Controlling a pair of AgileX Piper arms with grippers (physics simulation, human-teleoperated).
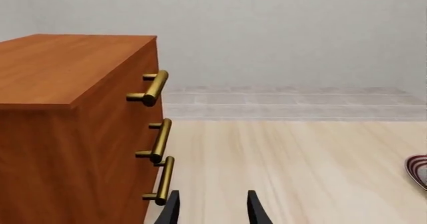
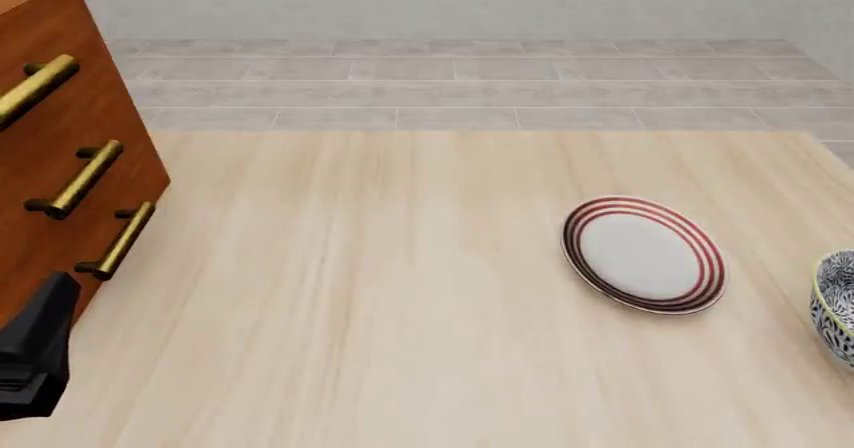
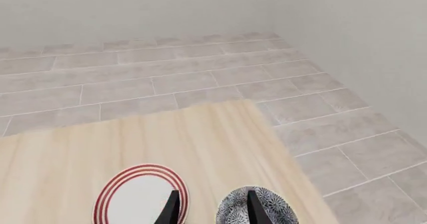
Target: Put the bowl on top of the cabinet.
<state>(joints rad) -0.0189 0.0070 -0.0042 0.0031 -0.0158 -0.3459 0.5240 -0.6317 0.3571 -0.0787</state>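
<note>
A: So, where's the bowl (image 2: 837, 308)?

B: At the right edge of the desk (image 2: 400, 298), near side, half cut off in the front view. It sits just right of the plate (image 2: 645, 254), apart from it. From the right wrist view, the bowl (image 3: 250, 208) is low in the picture, right under the fingertips.

A: And the cabinet (image 2: 60, 148)?

B: Far left, well apart from the bowl, with three brass handles (image 2: 83, 180) facing the desk's middle. Its flat top shows in the left wrist view (image 1: 67, 66) with nothing on it there.

A: So how far along are we?

B: Hardly begun, I'd say. The bowl rests on the desk, ungrasped. Everything is left: close on its rim, lift, carry it across to the left, set it on the cabinet's top.

A: The right gripper (image 3: 211, 206)?

B: Fingers spread with a clear gap, holding nothing. One finger seems over the plate's edge, the other over the bowl, and I can't tell whether either touches.

A: And the left gripper (image 1: 211, 209)?

B: Also spread and empty, beside the cabinet's lowest handle, above bare desk. In the front view only a dark part of it (image 2: 38, 353) shows at the near left.
</note>
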